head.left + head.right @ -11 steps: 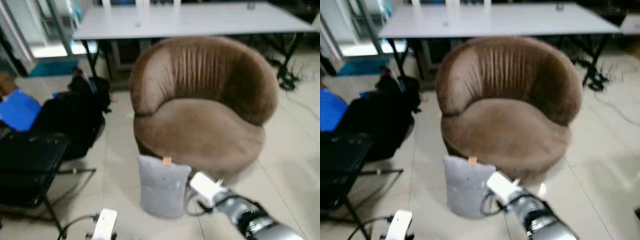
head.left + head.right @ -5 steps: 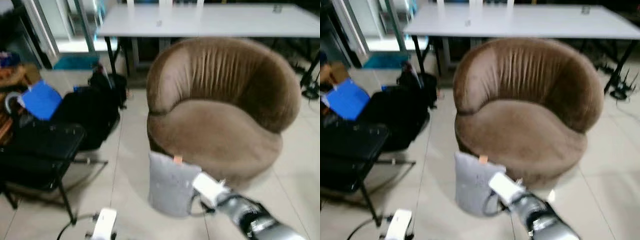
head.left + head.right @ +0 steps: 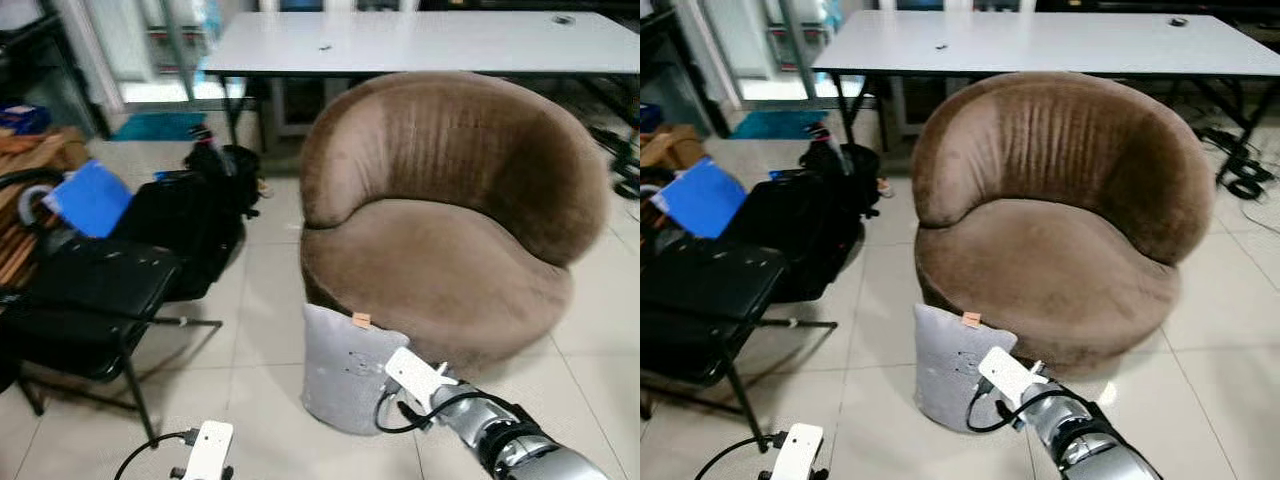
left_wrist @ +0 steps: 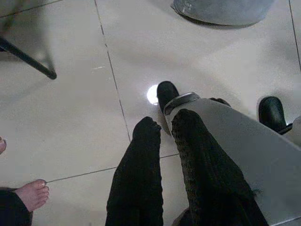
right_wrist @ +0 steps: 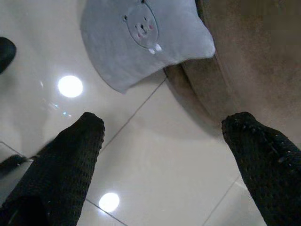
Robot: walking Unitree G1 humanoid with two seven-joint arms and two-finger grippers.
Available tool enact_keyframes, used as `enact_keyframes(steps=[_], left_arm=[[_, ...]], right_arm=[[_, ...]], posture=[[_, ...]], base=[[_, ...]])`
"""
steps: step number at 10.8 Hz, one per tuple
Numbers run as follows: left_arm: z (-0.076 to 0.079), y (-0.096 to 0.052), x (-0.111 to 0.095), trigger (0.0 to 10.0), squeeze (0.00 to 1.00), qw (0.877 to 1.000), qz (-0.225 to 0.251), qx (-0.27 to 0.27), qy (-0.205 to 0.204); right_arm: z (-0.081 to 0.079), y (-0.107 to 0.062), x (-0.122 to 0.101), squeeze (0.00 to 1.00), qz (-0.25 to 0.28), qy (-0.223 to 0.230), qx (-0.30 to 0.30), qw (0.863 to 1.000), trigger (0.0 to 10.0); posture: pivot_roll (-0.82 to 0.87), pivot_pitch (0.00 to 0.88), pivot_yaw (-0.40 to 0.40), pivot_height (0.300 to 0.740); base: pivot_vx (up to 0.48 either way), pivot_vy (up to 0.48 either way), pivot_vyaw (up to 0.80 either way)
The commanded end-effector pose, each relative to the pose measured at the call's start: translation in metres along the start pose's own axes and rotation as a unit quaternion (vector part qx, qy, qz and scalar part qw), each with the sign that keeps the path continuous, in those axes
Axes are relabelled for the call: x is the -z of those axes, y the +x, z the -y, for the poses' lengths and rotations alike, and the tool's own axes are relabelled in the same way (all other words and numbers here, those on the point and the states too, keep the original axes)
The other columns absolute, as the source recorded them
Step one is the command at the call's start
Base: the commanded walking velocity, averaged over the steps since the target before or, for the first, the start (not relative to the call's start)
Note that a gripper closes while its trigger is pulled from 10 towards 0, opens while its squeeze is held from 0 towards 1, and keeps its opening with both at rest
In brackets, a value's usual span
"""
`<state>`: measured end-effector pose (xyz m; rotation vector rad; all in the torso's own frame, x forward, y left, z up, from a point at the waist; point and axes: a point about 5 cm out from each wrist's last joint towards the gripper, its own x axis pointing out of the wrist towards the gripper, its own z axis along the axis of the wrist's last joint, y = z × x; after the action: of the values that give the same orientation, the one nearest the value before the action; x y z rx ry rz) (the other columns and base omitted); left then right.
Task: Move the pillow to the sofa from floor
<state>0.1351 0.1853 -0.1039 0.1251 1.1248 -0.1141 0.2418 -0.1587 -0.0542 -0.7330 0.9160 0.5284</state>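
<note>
- Since a second ago the whole head view has swung: the sofa (image 3: 450, 220) sat more to the left then, and more of the black chair (image 3: 90, 300) is in frame now. We read that as camera motion, not things moving.
- The pillow (image 3: 350, 368) has kept its spot, upright on the floor (image 3: 250, 300), leaning against the sofa's front base.
- Our right claw (image 5: 164, 141) has stayed low, close to the pillow. In its wrist view the fingers (image 5: 70, 160) are spread wide with nothing between them, the pillow lying ahead.
- Our left claw (image 4: 162, 127) points at bare tile, fingers nearly together, nothing held.
- Meaning for the task, as we judge it: we are lined up on the pillow, the grasp is not yet made, and the lift to the seat is all still to do.
- Counts: one pillow, one sofa, one white counter (image 3: 420, 40) behind it, one black chair, one black bag (image 3: 190, 220), one blue folder (image 3: 88, 198), two claws.
- A person's bare toes (image 4: 33, 194) are on the floor near our left claw.
</note>
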Motion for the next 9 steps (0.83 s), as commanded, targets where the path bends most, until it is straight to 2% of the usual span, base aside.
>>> enact_keyframes(steps=[1,2,3,7,9], left_arm=[[0.0068,-0.0008,0.0119,10.0,0.00,1.000,-0.023,0.014,-0.001],[0.0068,-0.0008,0.0119,10.0,0.00,1.000,-0.023,0.014,-0.001],[0.0067,-0.0008,0.0117,10.0,0.00,1.000,-0.023,0.013,0.003],[0.0077,-0.0006,0.0101,10.0,0.00,1.000,-0.017,0.016,-0.010],[0.0067,-0.0005,0.0093,10.0,0.00,1.000,-0.015,0.010,-0.011]], right_arm=[[0.0018,-0.0001,-0.0022,0.00,0.004,-0.007,0.002,1.000,10.0],[0.0019,-0.0001,-0.0019,0.01,0.003,-0.004,0.004,1.000,10.0],[0.0016,-0.0001,-0.0008,0.01,0.003,0.015,0.006,1.000,10.0],[0.0033,-0.0003,-0.0007,0.00,-0.004,0.001,0.006,1.000,10.0],[0.0036,-0.0003,-0.0016,0.00,-0.004,-0.001,0.007,1.000,10.0]], posture=[[-0.13,0.000,0.019,0.740],[-0.13,0.000,0.019,0.740],[-0.13,0.000,0.019,0.740],[-0.13,0.000,0.015,0.740],[-0.13,0.000,0.014,0.740]], base=[[0.000,0.000,0.00],[0.000,0.000,0.73],[0.000,0.000,0.00],[0.000,0.000,0.00],[0.369,0.304,0.00]])
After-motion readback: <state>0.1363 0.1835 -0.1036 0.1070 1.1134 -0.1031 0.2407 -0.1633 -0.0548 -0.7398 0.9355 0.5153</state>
